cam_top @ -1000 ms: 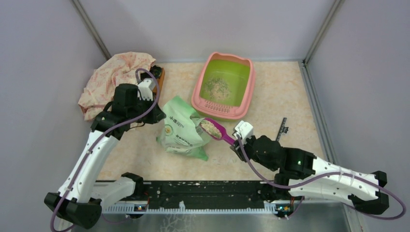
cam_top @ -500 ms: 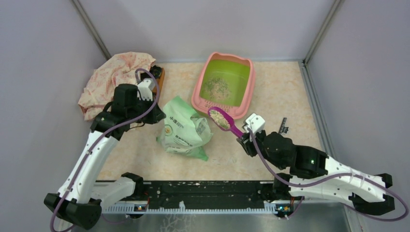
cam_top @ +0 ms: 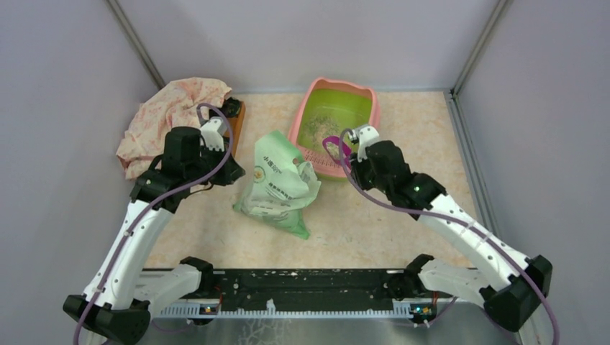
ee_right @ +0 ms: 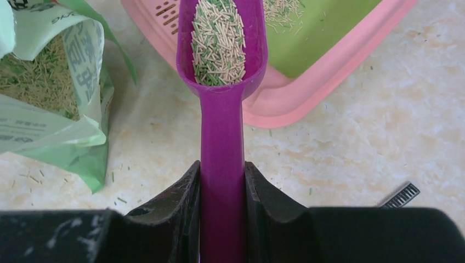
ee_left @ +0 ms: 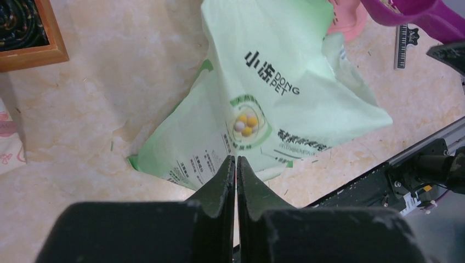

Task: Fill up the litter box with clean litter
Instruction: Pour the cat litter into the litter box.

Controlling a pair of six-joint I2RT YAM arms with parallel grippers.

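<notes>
The litter box (cam_top: 342, 81) stands at the back of the table, pink-rimmed (ee_right: 307, 93) and lime-green inside, with a thin scatter of clean litter (cam_top: 316, 128) on its floor. My right gripper (ee_right: 222, 164) is shut on the handle of a magenta scoop (ee_right: 222, 120). The scoop's bowl holds a heap of litter (ee_right: 218, 44) and reaches over the box's near slotted ledge. The light green bag (cam_top: 277, 183) lies open left of the box, with litter (ee_right: 38, 82) inside. My left gripper (ee_left: 236, 159) is shut at the bag's left side, and nothing shows between its tips.
A patterned cloth (cam_top: 169, 115) and a wood-framed object (cam_top: 236, 111) lie at the back left. A small black strip (ee_right: 400, 195) rests on the table right of the scoop. Loose grains dot the tabletop near the bag. Grey walls close in three sides.
My right gripper has carried the loaded scoop from the bag's mouth up to the litter box's near edge. The bag's top has shifted and stands higher. The left arm has barely moved.
</notes>
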